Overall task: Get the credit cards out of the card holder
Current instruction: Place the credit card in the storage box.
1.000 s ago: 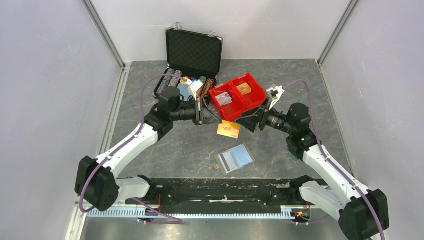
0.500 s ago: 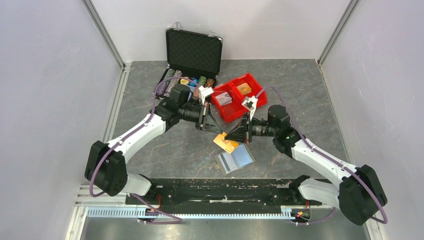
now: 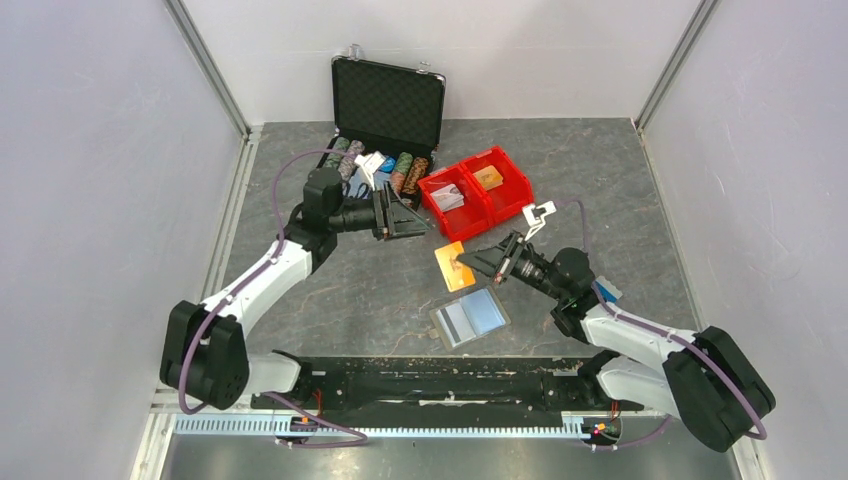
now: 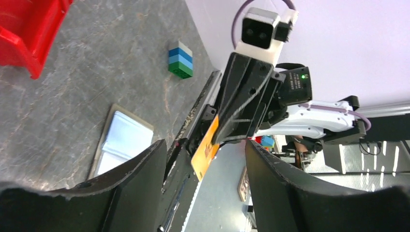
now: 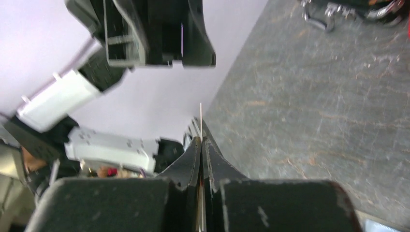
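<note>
Between the two arms, over the middle of the table [image 3: 330,290], an orange card [image 3: 452,268] is held by the right gripper [image 3: 470,259], whose jaws are clenched on one edge of it. From the right wrist the card is seen edge-on only, as a thin pale line rising from the pressed fingertips, so its face cannot be read. Its print is too small to be made out from above.

The left gripper [image 3: 408,216] is held well apart from the card, its jaws released and nothing between them. In the right wrist view it is cut off by the top edge.

The card holder [image 3: 468,318] is laid open and flat on the table, just on the near side of the card. A grey panel and a light blue panel are shown; whether more cards are inside cannot be told. One corner is hidden behind a finger in the left wrist view.

A small stack of blocks [image 4: 180,59] is largely hidden by the right arm from above. Chips [image 3: 408,170] in the black case [image 3: 388,100] are partly covered by the left gripper, and a small stack of cards lies in each of the red bins [image 3: 476,190].
</note>
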Available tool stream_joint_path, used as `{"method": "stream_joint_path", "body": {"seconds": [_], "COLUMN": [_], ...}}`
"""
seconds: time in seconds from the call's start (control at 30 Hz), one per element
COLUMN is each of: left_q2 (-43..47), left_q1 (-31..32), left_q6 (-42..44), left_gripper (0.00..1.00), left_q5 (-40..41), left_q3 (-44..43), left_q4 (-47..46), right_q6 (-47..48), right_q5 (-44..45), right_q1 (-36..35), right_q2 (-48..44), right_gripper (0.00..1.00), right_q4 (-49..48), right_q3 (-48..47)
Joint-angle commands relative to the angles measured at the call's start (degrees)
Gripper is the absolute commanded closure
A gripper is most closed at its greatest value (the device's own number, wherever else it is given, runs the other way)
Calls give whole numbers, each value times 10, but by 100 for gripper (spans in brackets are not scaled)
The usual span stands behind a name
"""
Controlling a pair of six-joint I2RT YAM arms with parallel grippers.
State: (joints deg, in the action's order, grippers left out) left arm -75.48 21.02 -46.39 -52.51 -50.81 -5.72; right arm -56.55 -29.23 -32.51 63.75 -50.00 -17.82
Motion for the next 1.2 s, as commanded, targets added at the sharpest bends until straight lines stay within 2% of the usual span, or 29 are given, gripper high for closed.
{"method": "stream_joint_path", "body": {"seconds": [0.0, 0.2, 0.4, 0.47, 0.57, 0.7, 0.8, 0.87, 0.97, 1.0, 1.07, 1.17], "left_q2": [24, 22, -18, -30, -42, -53, -62, -69, -75, -77, -78, -69], "left_q1": [10, 72, 105, 109, 109, 109, 109, 108, 106, 104, 101, 99], "left_q6": [-96, -88, -111, -127, -139, -142, -158, -164, -167, -163, -143, -72], "left_gripper": [32, 28, 32, 41, 59, 74, 89, 97, 98, 98, 98, 98], "left_q5": [13, 79, 76, 64, 53, 44, 36, 28, 10, 2, -19, -50], "left_q3": [39, 62, 55, 53, 52, 56, 62, 63, 60, 58, 48, 26], "left_q4": [-153, -167, -221, -247, -265, -278, -309, -322, -320, -311, -275, -169], "right_q6": [-119, -139, -145, -139, -127, -113, -122, -111, -79, -60, -21, 31], "right_q5": [147, 232, 227, 220, 198, 166, 153, 135, 92, 72, 8, -104], "right_q1": [-4, -12, -13, -13, -13, -12, -13, -9, 6, 17, 43, 95], "right_q2": [-14, -24, -14, -12, -9, 1, 8, 9, 4, 4, 2, 0], "right_gripper": [100, 100, 100, 100, 100, 97, 96, 94, 86, 81, 73, 62], "right_q4": [-153, -167, -169, -167, -173, -181, -208, -206, -183, -164, -108, -46], "right_q3": [18, 30, 31, 34, 44, 55, 71, 69, 54, 42, 15, -23]}}
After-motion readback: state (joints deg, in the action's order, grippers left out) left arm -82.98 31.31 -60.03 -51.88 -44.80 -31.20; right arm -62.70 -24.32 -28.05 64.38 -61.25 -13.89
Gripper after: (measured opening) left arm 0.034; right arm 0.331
